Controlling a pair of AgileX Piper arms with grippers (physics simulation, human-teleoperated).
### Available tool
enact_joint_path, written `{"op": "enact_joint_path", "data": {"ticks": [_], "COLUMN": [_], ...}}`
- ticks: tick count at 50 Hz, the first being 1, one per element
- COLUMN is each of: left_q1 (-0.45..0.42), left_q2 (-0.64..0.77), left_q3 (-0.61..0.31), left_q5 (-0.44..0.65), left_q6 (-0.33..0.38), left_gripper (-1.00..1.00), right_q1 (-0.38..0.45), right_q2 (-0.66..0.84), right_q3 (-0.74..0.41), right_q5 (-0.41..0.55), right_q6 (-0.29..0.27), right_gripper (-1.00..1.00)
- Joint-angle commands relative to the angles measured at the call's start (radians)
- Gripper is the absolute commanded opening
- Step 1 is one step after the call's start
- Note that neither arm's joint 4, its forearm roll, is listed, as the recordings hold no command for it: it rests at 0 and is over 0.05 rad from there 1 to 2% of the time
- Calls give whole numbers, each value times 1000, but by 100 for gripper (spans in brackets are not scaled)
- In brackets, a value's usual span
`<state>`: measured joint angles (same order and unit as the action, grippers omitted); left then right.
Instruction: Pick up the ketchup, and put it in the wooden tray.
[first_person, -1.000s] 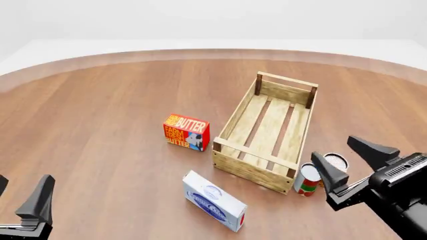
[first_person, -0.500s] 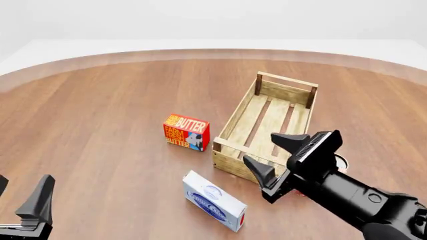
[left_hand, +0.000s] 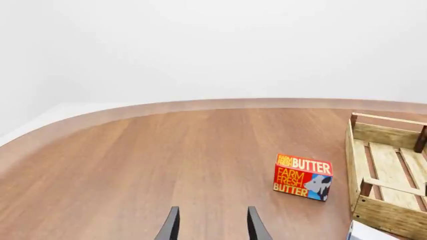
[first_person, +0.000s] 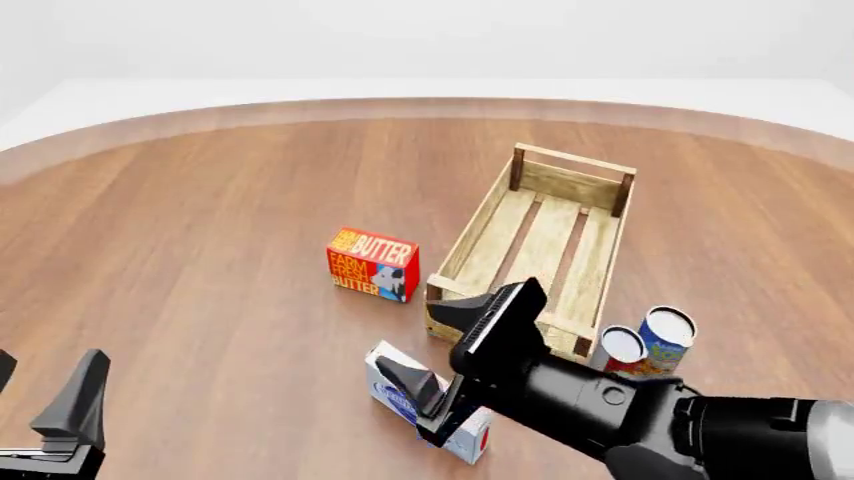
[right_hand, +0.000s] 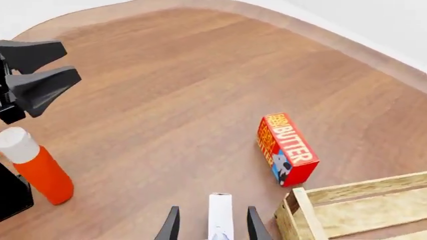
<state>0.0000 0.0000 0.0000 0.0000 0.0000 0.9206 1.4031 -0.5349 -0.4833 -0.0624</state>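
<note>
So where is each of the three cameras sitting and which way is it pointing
Front view: fixed above and behind, looking forward and down at the wooden tray; both arms show.
Left wrist view: behind the open left claw, facing the butter box and tray.
Right wrist view: behind the open right claw, facing the ketchup and left claw.
All share the butter box.

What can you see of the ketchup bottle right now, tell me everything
The ketchup shows only in the right wrist view: a slim orange-red bottle, plastic by its look, with a white cap. It seems to stand on the wooden table, leaning a little in that picture. No label side is visible. A dark block overlaps its lower edge; whether they touch is unclear. The left gripper is near it, not holding it. The front view does not show it.
</note>
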Motion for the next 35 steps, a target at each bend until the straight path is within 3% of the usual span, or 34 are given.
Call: {"op": "enact_joint_path", "data": {"ticks": [1, 19, 35], "left_q1": [0, 0, 0], "left_q2": [0, 0, 0], "left_q3": [0, 0, 0], "left_q5": [0, 0, 0], "left_q6": [0, 0, 0], "left_gripper": [100, 100, 100], "right_q1": [103, 257, 339], "right_q2": [74, 196, 258], "right_q3": [-59, -161, -223], "right_q5": [-8, -4, 6], "right_q6": [24, 23, 32], "right_gripper": [100, 100, 100]}}
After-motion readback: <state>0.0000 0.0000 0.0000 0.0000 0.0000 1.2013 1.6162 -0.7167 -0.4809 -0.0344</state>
